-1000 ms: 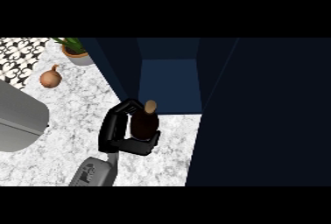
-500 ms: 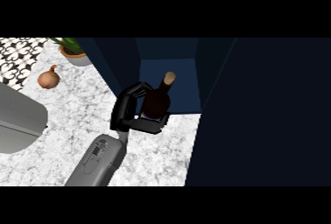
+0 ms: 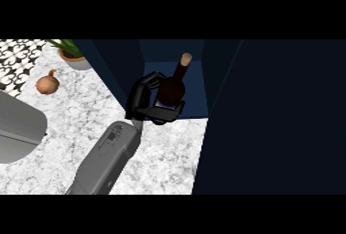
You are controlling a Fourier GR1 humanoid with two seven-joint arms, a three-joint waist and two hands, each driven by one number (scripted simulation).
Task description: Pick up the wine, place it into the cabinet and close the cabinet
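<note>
Your left hand's fingers point(image 3: 148, 80) are curled round the body of the dark glass wine bottle with a tan cork top point(image 3: 175, 85). The thumb side is tucked under and in front of it, so the left hand point(image 3: 142, 103) has the bottle wrapped and hides its base. The bottle leans a little, with its neck angled up toward the back of the dark blue cabinet point(image 3: 196, 101). Its body sits right at the cabinet's opening, between the near side wall and the inner blue panel. You cannot tell from here whether the base rests on the cabinet floor or hangs above it.

Behind the hand, the grey forearm point(image 3: 108, 155) crosses the white marbled surface point(image 3: 159, 157). A large dark panel point(image 3: 277, 114), probably the open door, fills the right side. A potted green plant point(image 3: 70, 56) and a small brown onion-shaped object point(image 3: 46, 84) stand well apart at the far left. Your right hand does not show.

Watch three things. If you uncurl before the base is seated, the leaning bottle could topple. If you leave it this close to the front lip, the closing door may strike it. When you draw the hand back, the fingers wrapped behind the glass could drag it out with them.
</note>
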